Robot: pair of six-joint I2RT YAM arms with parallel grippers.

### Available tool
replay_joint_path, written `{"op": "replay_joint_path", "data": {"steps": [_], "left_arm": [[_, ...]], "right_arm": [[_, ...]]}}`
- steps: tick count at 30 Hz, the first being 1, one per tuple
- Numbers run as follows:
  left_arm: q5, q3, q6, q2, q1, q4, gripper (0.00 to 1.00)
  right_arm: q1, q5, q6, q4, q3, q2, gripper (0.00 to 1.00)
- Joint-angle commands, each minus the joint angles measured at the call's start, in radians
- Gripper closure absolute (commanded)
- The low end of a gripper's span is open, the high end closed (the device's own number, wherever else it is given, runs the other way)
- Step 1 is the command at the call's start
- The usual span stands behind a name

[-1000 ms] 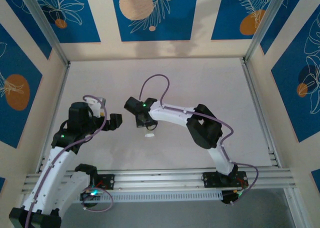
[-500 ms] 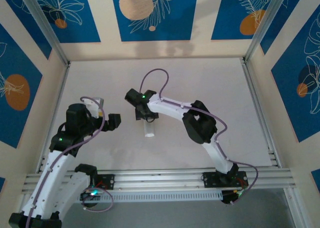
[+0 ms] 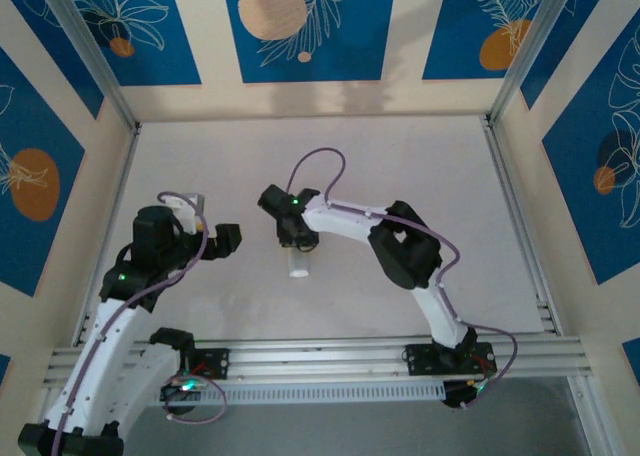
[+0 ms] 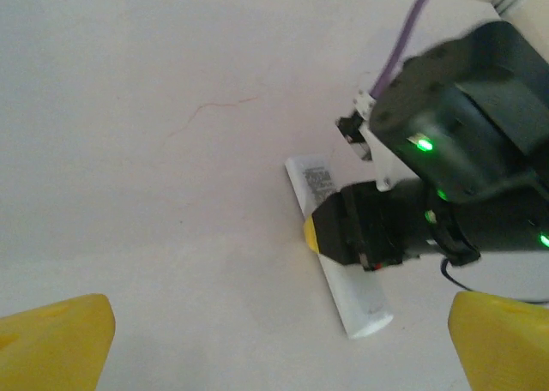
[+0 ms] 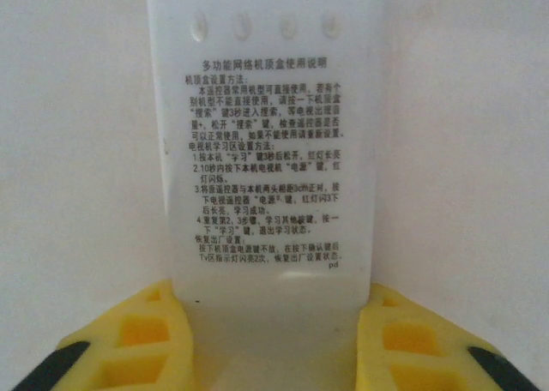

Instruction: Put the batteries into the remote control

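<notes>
Item: slim white rectangular plastic remote control [image 5: 266,151], lying flat near the middle of the pale matte tabletop [image 3: 400,166], label face up (a block of small black print covers it). Right gripper [image 3: 298,242]: directly over the remote control, its yellow ribbed fingers [image 5: 141,339] set against both long edges, clamping it. Left gripper [image 4: 274,344]: spread wide, holding nothing, hanging to the left of the remote control, apart from it.
</notes>
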Motion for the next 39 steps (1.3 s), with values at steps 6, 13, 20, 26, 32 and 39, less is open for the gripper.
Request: {"op": "replay_joint_path", "data": {"steps": [6,13,20,26,32,39], "left_arm": [[0.242,0.185,-0.376,0.281,-0.059,0.120,0.06],[-0.011,0.399,-0.345,0.491,-0.323,0.040,0.10],[-0.241,0.477,-0.466,0.627,-0.414,-0.020,0.31],[-0.228,0.448,-0.536,0.657,-0.445,0.070,0.59],[-0.180,0.396,-0.589,0.643,-0.449,0.177,0.92],[-0.420,0.500,-0.587,0.633,-0.450,-0.100,0.95]], "right_arm": [[-0.075,-0.311,-0.162,0.625,-0.512,-0.508,0.73],[-0.086,-0.352,-0.201,0.640,-0.615,-0.707,0.73],[-0.067,-0.304,-0.243,0.698,-0.673,-0.806,0.73],[-0.063,-0.317,-0.248,0.745,-0.699,-0.808,0.73],[-0.087,-0.379,-0.178,0.839,-0.746,-0.796,0.69],[-0.095,-0.363,-0.148,0.792,-0.747,-0.858,0.42]]}}
